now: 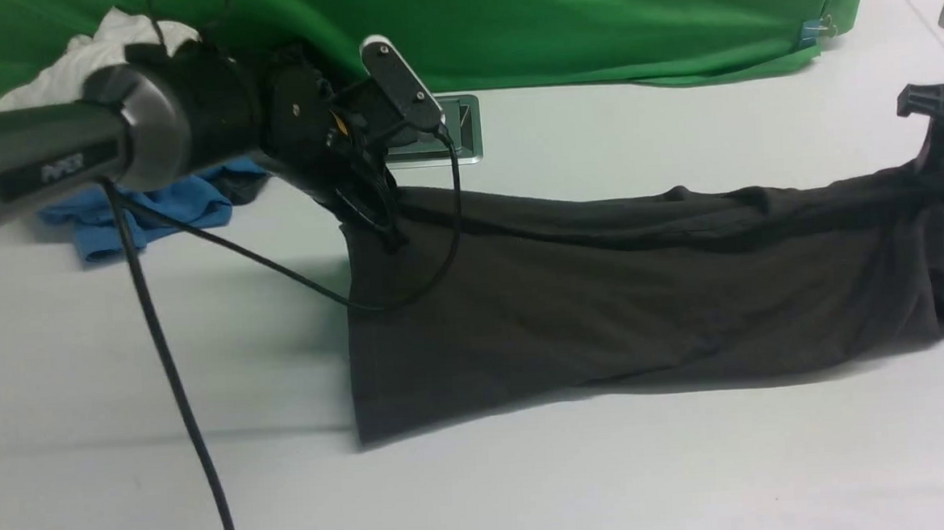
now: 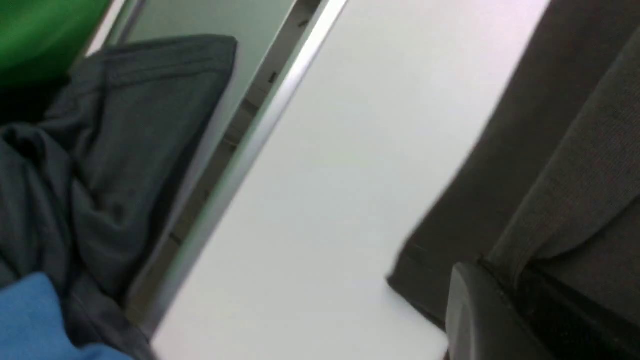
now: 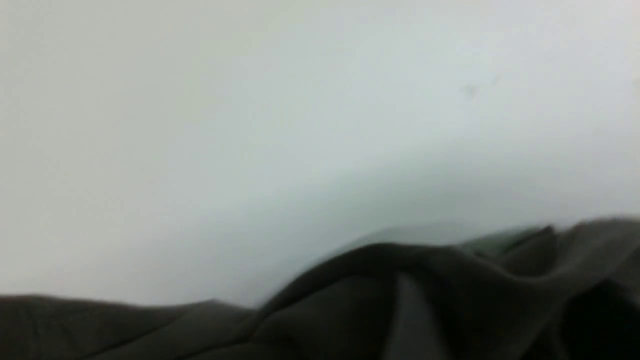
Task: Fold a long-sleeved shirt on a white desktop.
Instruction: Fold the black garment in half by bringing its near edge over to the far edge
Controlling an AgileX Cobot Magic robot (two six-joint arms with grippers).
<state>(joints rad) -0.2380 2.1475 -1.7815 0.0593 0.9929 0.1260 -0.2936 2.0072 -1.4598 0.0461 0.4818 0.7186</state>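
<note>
Long-sleeved shirt (image 1: 627,289) hangs over the white desktop (image 1: 613,484), with its lower edge on the surface. Noted behind it: silver hatch (image 1: 461,128), blue garment (image 1: 154,213), white garment (image 1: 97,50), dark grey garment (image 1: 237,180), green backdrop (image 1: 588,16). A black cable (image 1: 409,292) droops across the cloth. The long axis runs left to right. The left gripper (image 1: 385,229) pinches the upper left corner. The right gripper (image 1: 940,131) meets the bunched right end; its jaw state cannot be determined.
</note>
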